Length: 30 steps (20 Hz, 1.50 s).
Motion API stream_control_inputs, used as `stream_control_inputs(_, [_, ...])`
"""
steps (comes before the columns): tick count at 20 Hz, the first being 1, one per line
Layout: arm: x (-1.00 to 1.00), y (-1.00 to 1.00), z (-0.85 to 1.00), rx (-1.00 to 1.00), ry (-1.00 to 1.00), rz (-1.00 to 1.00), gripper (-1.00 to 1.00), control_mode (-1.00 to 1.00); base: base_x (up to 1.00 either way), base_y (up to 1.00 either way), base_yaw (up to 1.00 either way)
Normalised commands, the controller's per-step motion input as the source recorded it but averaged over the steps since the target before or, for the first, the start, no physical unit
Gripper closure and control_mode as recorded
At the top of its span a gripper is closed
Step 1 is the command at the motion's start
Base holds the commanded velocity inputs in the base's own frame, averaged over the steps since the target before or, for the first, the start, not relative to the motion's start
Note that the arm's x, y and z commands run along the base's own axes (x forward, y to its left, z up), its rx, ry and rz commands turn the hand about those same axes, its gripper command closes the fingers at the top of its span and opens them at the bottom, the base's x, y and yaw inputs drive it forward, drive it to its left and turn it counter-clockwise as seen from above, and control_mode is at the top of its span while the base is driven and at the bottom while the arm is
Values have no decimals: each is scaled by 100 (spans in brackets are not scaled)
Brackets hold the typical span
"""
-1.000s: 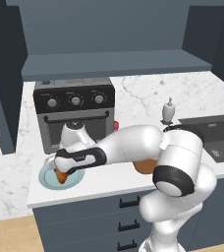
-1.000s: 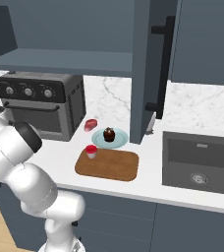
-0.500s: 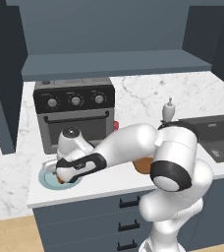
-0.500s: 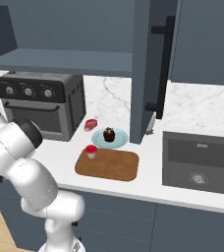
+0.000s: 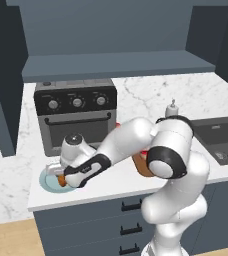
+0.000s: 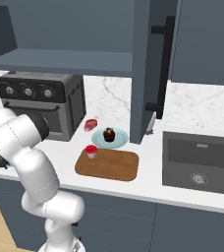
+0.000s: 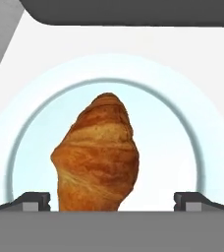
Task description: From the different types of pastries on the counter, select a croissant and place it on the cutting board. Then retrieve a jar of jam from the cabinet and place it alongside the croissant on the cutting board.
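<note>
Pincer wide over the croissant, this pick not yet made.

The desk (image 5: 196,95) runs across mid-frame of the left base view, with the oven (image 5: 76,117) upper left on it. In the right base view the board (image 6: 107,164) lies at centre, bare of pastry, a small red jar (image 6: 91,150) at its upper-left corner, and the cupcake (image 6: 109,134) on a plate just above. Lower left of the left base view, a blue plate (image 5: 47,180) carries the croissant (image 7: 98,155), which fills the centre of the hand view. The pincer (image 7: 112,201) stands wide, a tip on either side of the pastry, gripping nothing. Step in hand looks to be reaching for the croissant; next it likely needs to sink lower and close across the body.
</note>
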Motion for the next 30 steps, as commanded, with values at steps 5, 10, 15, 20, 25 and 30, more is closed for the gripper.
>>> stream_control_inputs(5, [3, 16, -20, 0, 0, -14, -100, -100, 0, 0, 0])
stream_control_inputs(10, [0, 38, -21, 0, 0, -12, 100, -100, 0, 0, 0])
stream_control_inputs(15, [1, 28, -10, 0, 0, -8, 100, -100, 0, 0, 0])
stream_control_inputs(20, [0, 3, 0, 0, 0, -1, 100, -100, 0, 0, 0])
stream_control_inputs(25, [0, -2, 5, 5, 0, -8, 100, -100, 0, 0, 0])
stream_control_inputs(30, [0, -6, 36, 9, 4, -20, 100, -100, 0, 0, 0])
